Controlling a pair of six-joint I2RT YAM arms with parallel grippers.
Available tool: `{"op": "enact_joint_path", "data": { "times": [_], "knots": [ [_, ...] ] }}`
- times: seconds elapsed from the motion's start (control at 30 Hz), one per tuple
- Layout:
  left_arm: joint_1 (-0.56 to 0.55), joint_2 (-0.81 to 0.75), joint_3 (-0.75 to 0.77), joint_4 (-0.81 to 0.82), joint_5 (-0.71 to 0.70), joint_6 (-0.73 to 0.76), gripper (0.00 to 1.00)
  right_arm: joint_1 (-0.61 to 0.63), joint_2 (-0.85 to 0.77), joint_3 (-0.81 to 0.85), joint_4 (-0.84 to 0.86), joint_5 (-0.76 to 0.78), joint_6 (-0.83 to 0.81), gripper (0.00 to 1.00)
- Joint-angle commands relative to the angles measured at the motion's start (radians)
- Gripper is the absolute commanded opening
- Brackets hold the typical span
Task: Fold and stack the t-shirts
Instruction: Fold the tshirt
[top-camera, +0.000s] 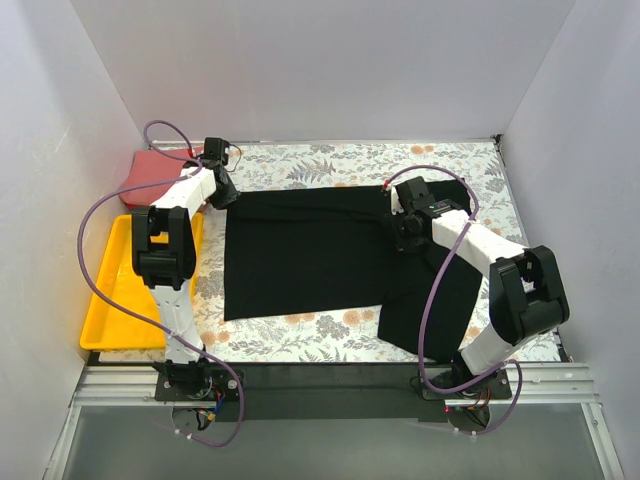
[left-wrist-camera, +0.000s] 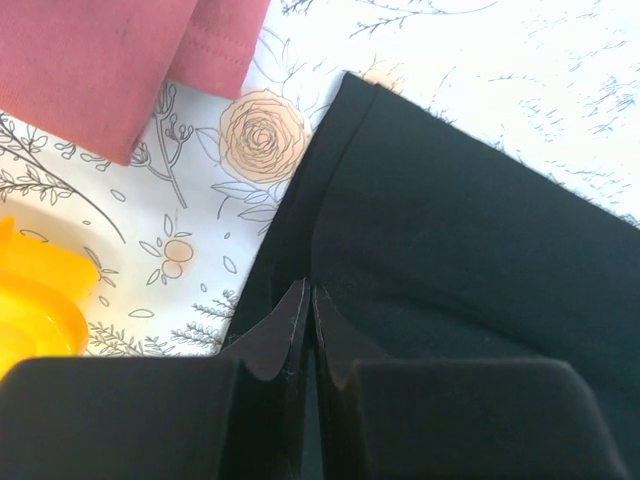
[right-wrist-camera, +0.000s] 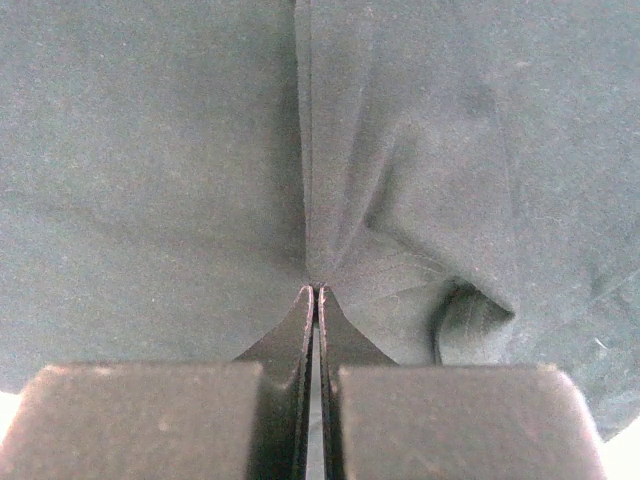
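The black t-shirt lies spread flat across the middle of the floral tablecloth, its body square and smooth, with one flap hanging toward 5 o'clock near the right arm's base. The left gripper sits at the shirt's 10 o'clock corner. Its fingers are pressed together on the hemmed edge of the black cloth, and a short crease rises from the tips. The right gripper is down on the shirt at about 2 o'clock from its middle. Its fingers are also pressed together, pinching a tuck of black fabric that gathers into wrinkles right at the tips. The coral-red t-shirt lies folded at the cloth's 10 o'clock corner, near the left gripper but apart from the black shirt, with bare floral print between them. A yellow plastic tray rests along the 8 o'clock edge, just beside the left arm.
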Motion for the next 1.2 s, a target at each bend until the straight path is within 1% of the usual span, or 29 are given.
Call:
{"op": "enact_joint_path", "data": {
  "times": [0.0,0.23,0.43,0.57,0.6,0.87,1.03,1.17],
  "knots": [
    [-0.001,0.009,0.047,-0.060,-0.028,0.031,0.01,0.005,-0.027,0.009,-0.051,0.018,-0.007,0.01],
    [0.002,0.031,0.056,-0.082,-0.036,0.039,0.01,0.005,-0.017,0.016,-0.085,0.014,-0.007,0.01],
    [0.003,0.048,0.031,-0.088,-0.031,0.028,0.01,0.005,0.034,0.012,-0.097,0.002,-0.009,0.01],
    [0.006,0.054,0.030,-0.102,-0.022,0.025,0.01,0.004,0.074,0.036,-0.108,0.021,0.000,0.02],
    [0.006,0.054,0.045,-0.114,-0.013,0.025,0.01,0.004,0.086,0.048,-0.117,0.048,0.012,0.02],
    [0.014,0.048,0.162,-0.153,-0.008,0.039,0.01,-0.019,0.068,0.113,-0.138,0.123,0.009,0.01],
    [0.015,0.045,0.156,-0.149,0.027,0.025,0.02,-0.021,0.043,0.127,-0.137,0.142,0.008,0.01],
    [0.015,0.036,0.139,-0.156,0.027,0.024,0.02,-0.022,0.032,0.125,-0.142,0.125,0.003,0.01]
  ]
}}
